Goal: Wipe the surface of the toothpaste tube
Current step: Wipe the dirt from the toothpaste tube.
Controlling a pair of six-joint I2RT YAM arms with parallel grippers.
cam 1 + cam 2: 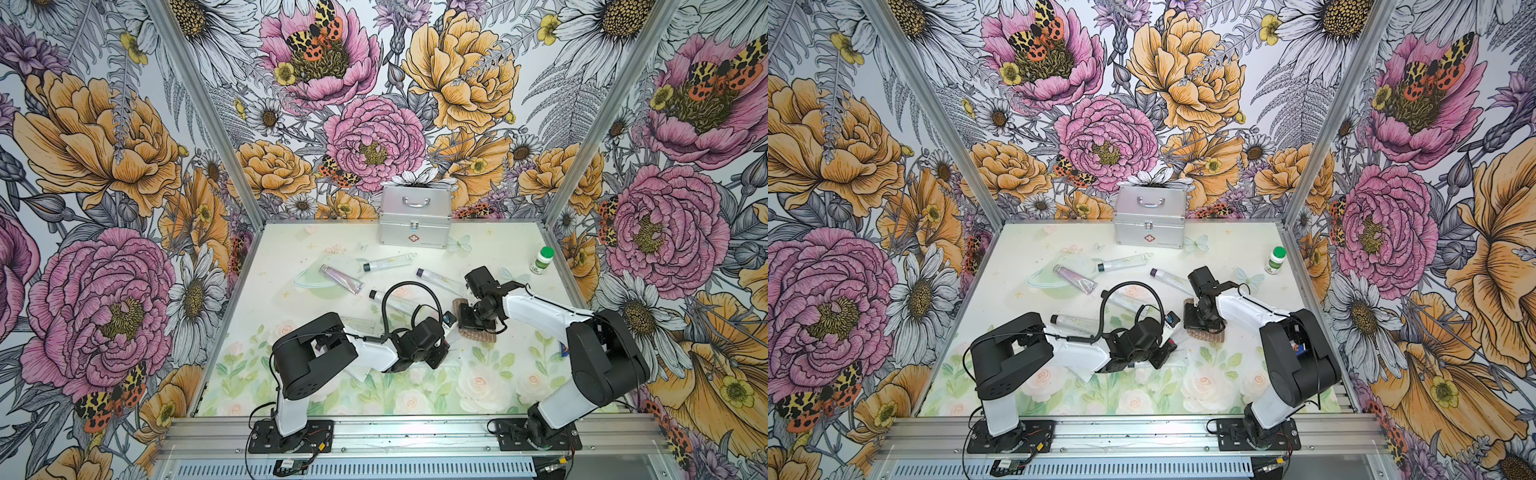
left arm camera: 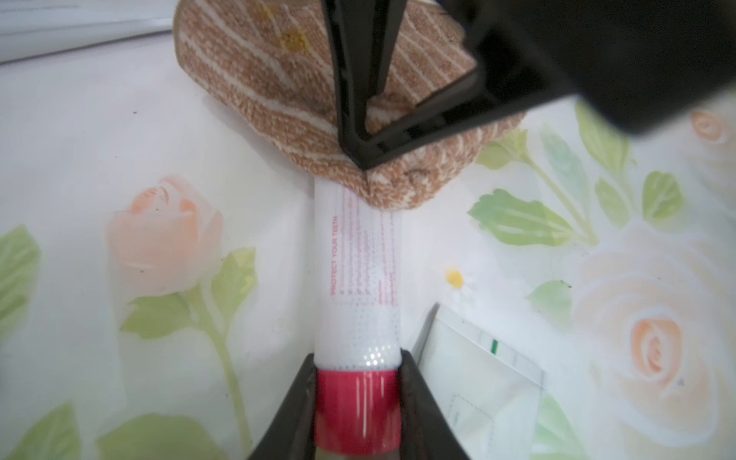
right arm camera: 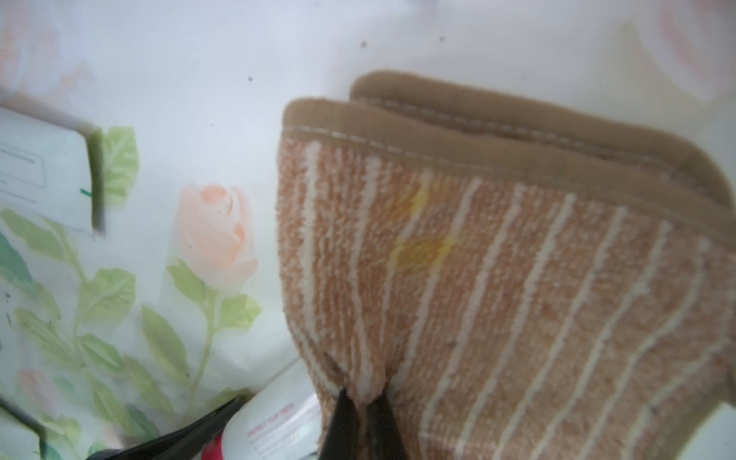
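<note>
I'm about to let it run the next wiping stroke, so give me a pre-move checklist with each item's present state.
1. Tube secured: ok; left fingers shut at the red cap of the white printed toothpaste tube.
2. Cloth gripped: ok; right fingers pinch a fold of the brown striped terry cloth.
3. Cloth on tube: ok; it covers the tube's far end.
4. Cloth clean: not ok; yellow stain on its upper face.
5. White packet beside the cap, clear of the stroke: cannot tell.
</note>
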